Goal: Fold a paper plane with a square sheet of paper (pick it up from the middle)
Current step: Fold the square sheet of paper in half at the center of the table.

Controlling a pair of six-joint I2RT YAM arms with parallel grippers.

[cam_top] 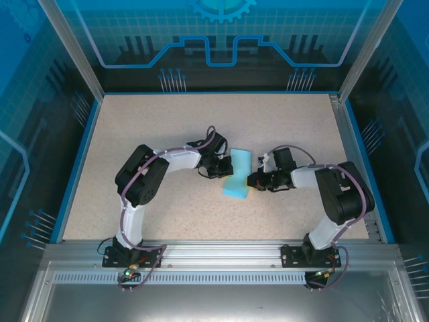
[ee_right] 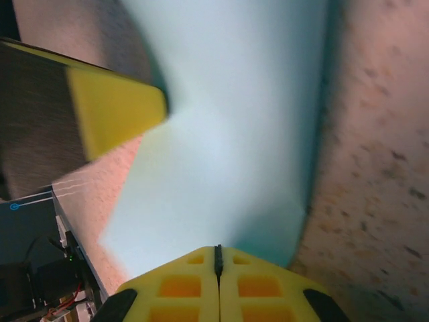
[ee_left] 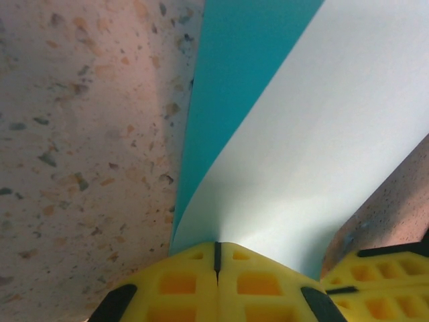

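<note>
My left gripper was shut at the left edge of the square sheet of paper [cam_top: 238, 173], and my right gripper [cam_top: 253, 180], also shut, was sliding along its right edge; the sheet was already folded in half.

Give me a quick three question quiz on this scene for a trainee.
1. True or false: the left gripper is shut on the square sheet of paper.
2. Where does the right gripper grip the sheet? A: its right edge, about midway. B: a far corner. C: nowhere, it slides along the right edge, shut.
3. Short answer: what surface lies beneath the sheet?
Key: 1 true; 2 C; 3 the speckled table.
</note>
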